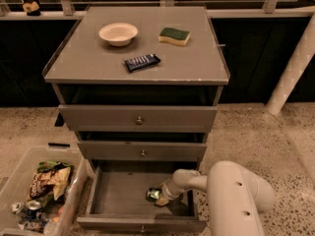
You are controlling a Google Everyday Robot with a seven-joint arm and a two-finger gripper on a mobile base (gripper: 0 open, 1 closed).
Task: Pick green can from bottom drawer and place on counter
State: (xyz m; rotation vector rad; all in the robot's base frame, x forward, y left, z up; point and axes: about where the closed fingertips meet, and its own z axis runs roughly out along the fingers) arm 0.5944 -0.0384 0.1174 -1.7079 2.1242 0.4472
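Note:
The bottom drawer (118, 193) of the grey cabinet is pulled open. The green can (153, 194), small, shiny and dented, lies on the drawer's dark floor toward the right. My gripper (162, 197) reaches down into the drawer from the right on a pale arm and sits right against the can's right side. The counter (98, 63) is the flat grey cabinet top above, well clear of the gripper.
On the counter lie a white bowl (118, 33), a green-and-yellow sponge (174, 35) and a dark blue snack bar wrapper (141, 62). Two upper drawers (139, 117) are shut. A clear bin of trash (37, 195) stands on the floor at left. A white post (293, 68) stands at right.

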